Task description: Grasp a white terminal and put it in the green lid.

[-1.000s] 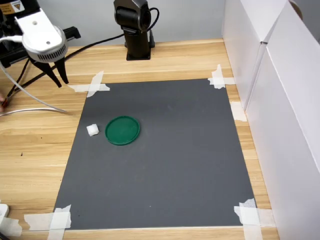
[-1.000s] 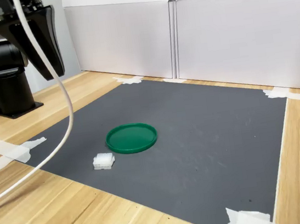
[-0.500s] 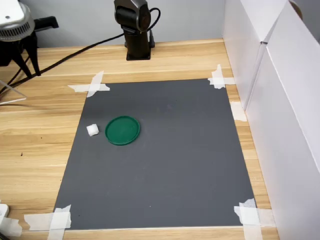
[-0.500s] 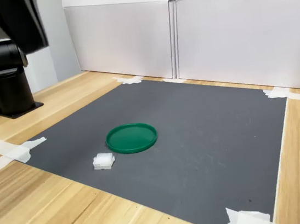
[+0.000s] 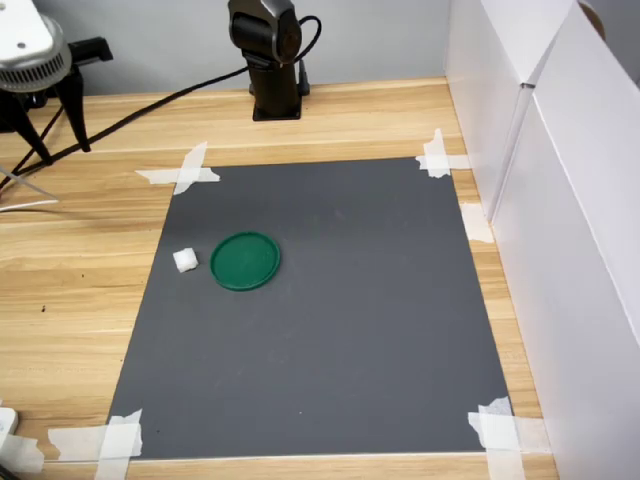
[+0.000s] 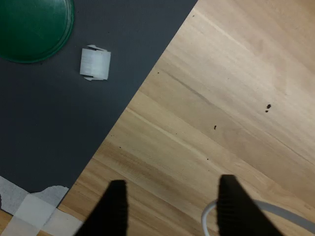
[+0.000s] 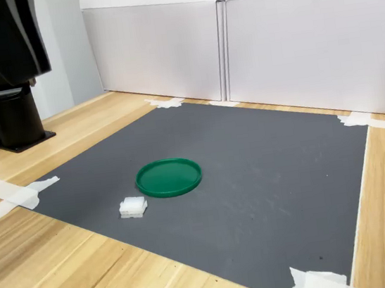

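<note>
One white terminal (image 7: 133, 207) lies nearest the camera in the second exterior view, on the dark mat (image 7: 254, 178) close to its edge and just beside — apart from — the green lid (image 7: 168, 177), which is empty and flat on the mat so the piece can be dropped in from above. Beyond them the bench (image 7: 75, 273) runs to white panels (image 7: 294, 52). Off the mat, over bare wood, the end effector (image 6: 170, 206) hangs with its fingers (image 6: 114, 209) spread and empty — by appearance poised to approach the terminal.
</note>
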